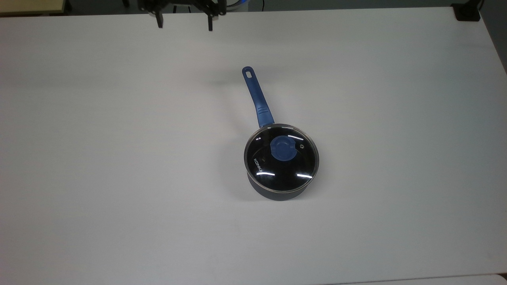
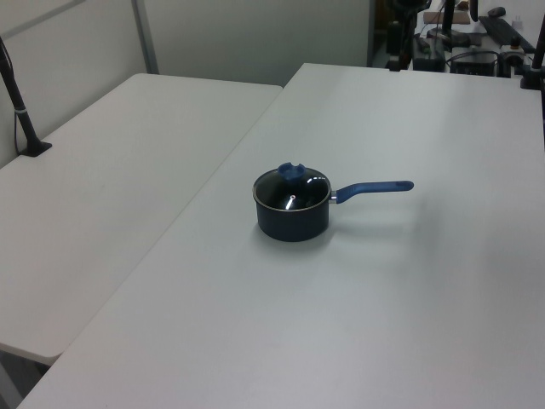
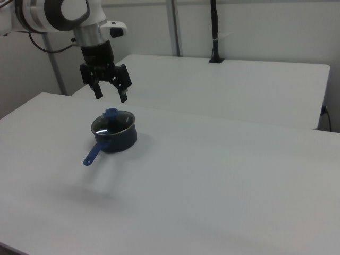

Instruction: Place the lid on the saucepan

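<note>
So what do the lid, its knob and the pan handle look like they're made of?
The lid looks like clear glass: the dark pan shows through it and it throws sharp glints, with a thin shiny rim, probably metal. Its knob and the handle are matte blue, likely plastic or silicone; that can't be told apart here.

The glass lid [image 1: 281, 160] (blue knob, white lettering) sits flat on the dark saucepan [image 1: 277, 192], whose long blue handle points toward the top view's top edge
</note>
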`<state>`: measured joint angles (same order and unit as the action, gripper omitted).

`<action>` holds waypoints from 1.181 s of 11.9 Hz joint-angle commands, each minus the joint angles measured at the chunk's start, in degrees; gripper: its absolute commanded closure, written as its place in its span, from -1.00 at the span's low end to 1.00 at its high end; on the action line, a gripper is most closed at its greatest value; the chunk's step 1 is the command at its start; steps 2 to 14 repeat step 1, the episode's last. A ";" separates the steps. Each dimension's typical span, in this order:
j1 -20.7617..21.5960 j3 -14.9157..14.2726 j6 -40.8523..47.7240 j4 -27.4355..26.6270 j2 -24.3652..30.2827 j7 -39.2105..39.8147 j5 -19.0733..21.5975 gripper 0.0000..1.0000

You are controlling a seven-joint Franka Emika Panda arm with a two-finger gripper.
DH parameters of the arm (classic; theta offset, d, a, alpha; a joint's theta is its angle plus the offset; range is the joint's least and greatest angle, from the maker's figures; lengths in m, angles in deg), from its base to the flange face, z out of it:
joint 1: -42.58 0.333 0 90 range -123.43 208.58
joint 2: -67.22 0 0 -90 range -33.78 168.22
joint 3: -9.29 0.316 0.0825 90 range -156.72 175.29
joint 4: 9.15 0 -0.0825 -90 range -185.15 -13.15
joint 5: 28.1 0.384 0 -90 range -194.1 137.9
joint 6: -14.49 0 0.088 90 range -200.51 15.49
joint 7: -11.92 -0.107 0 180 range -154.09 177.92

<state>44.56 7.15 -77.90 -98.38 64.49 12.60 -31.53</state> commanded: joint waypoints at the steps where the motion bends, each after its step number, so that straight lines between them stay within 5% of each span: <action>1: -0.31 0.46 0.98 -1.92 1.41 0.46 0.09 -1.00; 14: -0.31 0.46 0.98 -1.92 1.41 0.46 0.09 -1.00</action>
